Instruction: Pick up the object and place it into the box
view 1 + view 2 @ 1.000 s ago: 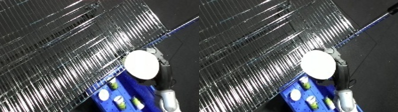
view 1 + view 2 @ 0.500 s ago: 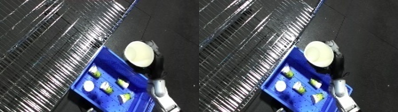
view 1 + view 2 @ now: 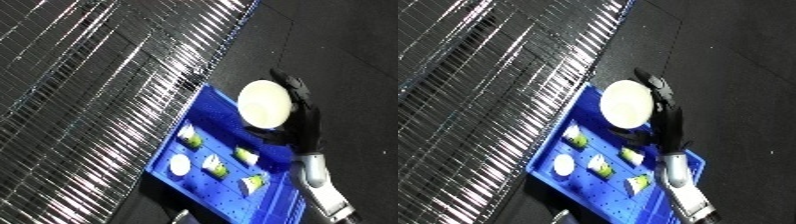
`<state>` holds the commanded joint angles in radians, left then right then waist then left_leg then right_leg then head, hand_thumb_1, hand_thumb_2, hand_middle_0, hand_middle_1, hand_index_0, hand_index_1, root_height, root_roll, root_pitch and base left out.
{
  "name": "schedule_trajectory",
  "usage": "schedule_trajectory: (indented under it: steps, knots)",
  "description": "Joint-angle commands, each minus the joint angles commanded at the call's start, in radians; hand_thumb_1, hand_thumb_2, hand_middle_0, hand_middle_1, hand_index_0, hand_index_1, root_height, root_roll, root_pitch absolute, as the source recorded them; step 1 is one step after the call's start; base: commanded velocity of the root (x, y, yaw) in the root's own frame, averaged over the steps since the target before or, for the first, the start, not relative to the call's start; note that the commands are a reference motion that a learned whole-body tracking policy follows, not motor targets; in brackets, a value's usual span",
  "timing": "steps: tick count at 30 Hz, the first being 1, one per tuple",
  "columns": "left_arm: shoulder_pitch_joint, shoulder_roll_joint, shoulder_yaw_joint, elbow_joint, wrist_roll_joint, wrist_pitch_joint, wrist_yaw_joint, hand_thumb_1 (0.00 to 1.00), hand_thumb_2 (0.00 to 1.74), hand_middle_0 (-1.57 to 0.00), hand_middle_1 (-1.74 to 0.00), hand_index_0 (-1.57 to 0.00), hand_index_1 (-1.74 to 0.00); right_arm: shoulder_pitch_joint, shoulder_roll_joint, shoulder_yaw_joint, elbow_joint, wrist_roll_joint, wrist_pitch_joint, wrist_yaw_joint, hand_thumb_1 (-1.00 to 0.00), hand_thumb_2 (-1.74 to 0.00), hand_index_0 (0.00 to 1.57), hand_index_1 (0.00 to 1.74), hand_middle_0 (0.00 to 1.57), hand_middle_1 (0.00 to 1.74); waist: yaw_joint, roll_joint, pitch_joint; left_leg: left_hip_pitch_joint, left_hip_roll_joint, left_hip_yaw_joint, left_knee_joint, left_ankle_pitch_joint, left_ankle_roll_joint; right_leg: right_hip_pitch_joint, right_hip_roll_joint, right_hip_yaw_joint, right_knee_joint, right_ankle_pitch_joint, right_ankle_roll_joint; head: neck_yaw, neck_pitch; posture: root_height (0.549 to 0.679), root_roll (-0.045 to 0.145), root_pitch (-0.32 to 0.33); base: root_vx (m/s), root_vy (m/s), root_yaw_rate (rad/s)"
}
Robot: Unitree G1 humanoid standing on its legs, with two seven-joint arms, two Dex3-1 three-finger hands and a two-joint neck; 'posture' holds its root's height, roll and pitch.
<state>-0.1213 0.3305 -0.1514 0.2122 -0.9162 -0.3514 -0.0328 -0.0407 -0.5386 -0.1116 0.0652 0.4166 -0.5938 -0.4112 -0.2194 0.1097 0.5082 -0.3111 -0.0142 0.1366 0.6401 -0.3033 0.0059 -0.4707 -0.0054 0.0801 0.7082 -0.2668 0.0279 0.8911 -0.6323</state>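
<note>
Several small things already lie in the blue bin [image 3: 197, 112]: four white-and-green packets, one near the bin's left wall [image 3: 188, 137], one in the middle [image 3: 214, 165], one toward the right [image 3: 246, 155] and one at the lower end [image 3: 254, 183], plus a small white round piece [image 3: 179, 165] beside them. What the packets are cannot be made out. Bright wire shelving [image 3: 98, 80] fills the upper left of both views, its edge running just beside the bin's long left wall. To the right of the bin lies dark floor [image 3: 355, 65].

Only the right hand [image 3: 667, 113] shows, its silver forearm [image 3: 320, 185] rising from the lower edge across the bin's right side. The black fingers and thumb are spread open beside a round white bowl-like object [image 3: 265, 104], letting it go with its pale face toward the camera. The object sits to the left of the hand, over the upper right end of the bin, above the packets and apart from them. Whether it touches the bin's rim cannot be told. Nothing stands between the object and the bin's floor beneath it.
</note>
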Motion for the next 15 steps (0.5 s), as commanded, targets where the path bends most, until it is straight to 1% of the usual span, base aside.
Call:
schedule_trajectory:
  steps: [4, 8, 11, 15]
  knots:
    - [0.000, 0.001, 0.000, 0.003, -0.004, -0.003, -0.001, 1.00, 1.74, -1.57, -1.74, -1.57, -1.74, 0.003, 0.011, 0.007, -0.004, 0.004, 0.008, 0.005, 0.00, 0.00, 0.00, 0.00, 0.00, 0.00, 0.001, 0.000, 0.004, -0.005, -0.002, -0.002, -0.002, 0.002, 0.0006, -0.008, 0.0034, 0.000, 0.006, -0.001, -0.0003, -0.013, 0.012, 0.645, 0.105, 0.043, 0.000, -0.004, 0.027]
    - [0.000, -0.001, -0.002, 0.003, -0.004, -0.009, 0.001, 1.00, 1.74, -1.57, -1.74, -1.57, -1.74, 0.003, 0.018, 0.016, -0.009, 0.003, 0.016, 0.008, 0.00, 0.00, 0.00, 0.00, 0.00, 0.00, 0.003, -0.003, 0.006, -0.010, -0.002, -0.004, 0.001, 0.002, 0.0016, -0.013, 0.0055, -0.001, 0.013, -0.003, -0.0024, -0.027, 0.021, 0.644, 0.105, 0.043, 0.000, -0.003, 0.019]
    - [0.001, -0.002, -0.004, 0.003, -0.002, -0.011, 0.003, 1.00, 1.74, -1.57, -1.74, -1.57, -1.74, 0.002, 0.020, 0.019, -0.013, -0.009, 0.013, 0.006, 0.00, 0.00, 0.00, 0.00, 0.00, 0.00, 0.007, -0.006, 0.006, -0.014, -0.002, -0.007, 0.009, 0.002, 0.0011, -0.012, 0.0049, -0.004, 0.020, -0.006, -0.0044, -0.054, 0.036, 0.644, 0.105, 0.040, 0.012, -0.015, 0.027]
    - [0.007, -0.002, -0.004, -0.002, 0.001, -0.009, 0.003, 1.00, 1.74, -1.57, -1.74, -1.57, -1.74, 0.003, 0.022, 0.021, -0.032, -0.047, 0.014, 0.004, 0.00, 0.00, 0.00, 0.00, 0.00, 0.00, 0.016, -0.008, 0.005, -0.017, -0.002, -0.012, 0.017, 0.006, -0.0006, -0.006, 0.0003, -0.009, 0.024, -0.010, -0.0064, -0.130, 0.075, 0.643, 0.106, 0.034, 0.024, -0.021, 0.060]
